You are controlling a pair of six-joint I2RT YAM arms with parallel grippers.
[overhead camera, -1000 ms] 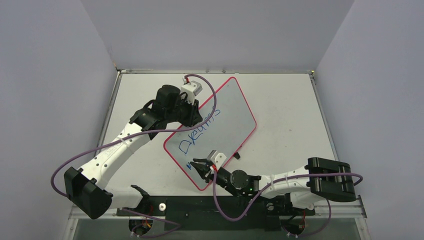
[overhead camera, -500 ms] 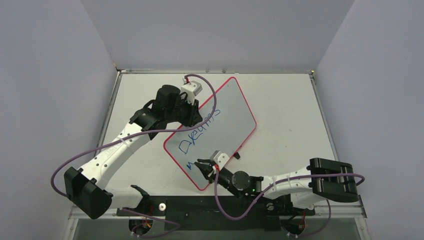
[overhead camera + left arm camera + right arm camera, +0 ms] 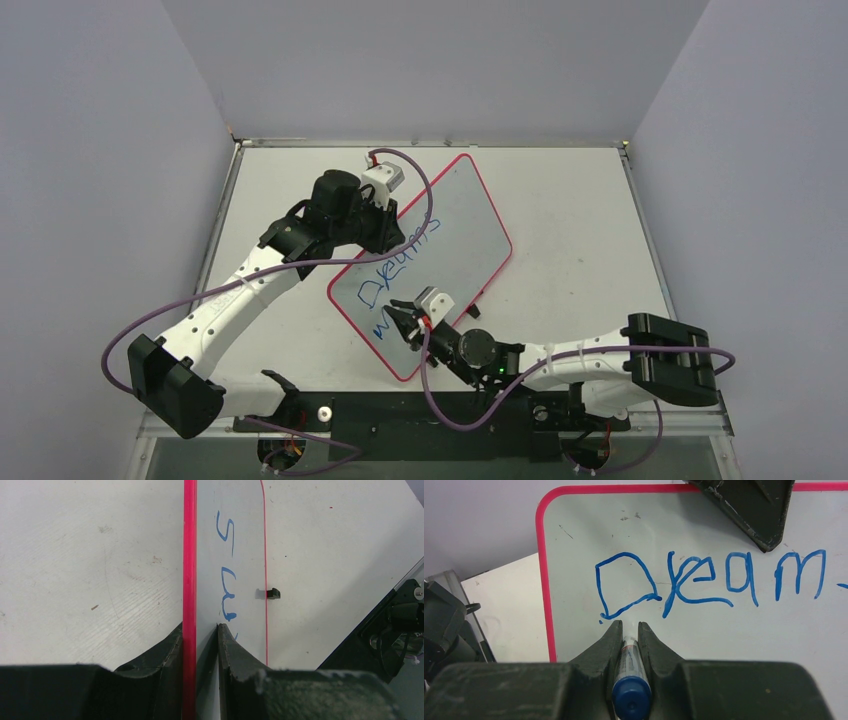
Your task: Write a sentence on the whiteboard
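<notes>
The table (image 3: 580, 220) is filling the middle of the overhead view. The whiteboard (image 3: 462, 222) is lying across its centre, its long axis running from lower left to upper right. That view is showing both arms. The left arm (image 3: 235, 300) is reaching up from the lower left, bending toward the board's left long edge. The right arm (image 3: 560, 365) is stretching low from the lower right toward the board's near corner. The left wrist view is showing the left claw (image 3: 200, 630) clenching the red rim, one finger on each side, with a black clip (image 3: 272, 594) on the opposite edge. The right wrist view is making the sentence (image 3: 704, 580) readable, beginning "Dream". There the right claw (image 3: 629, 626) is grasping a blue-ended marker (image 3: 630, 680), its tip pointing at the board just below the "D".
</notes>
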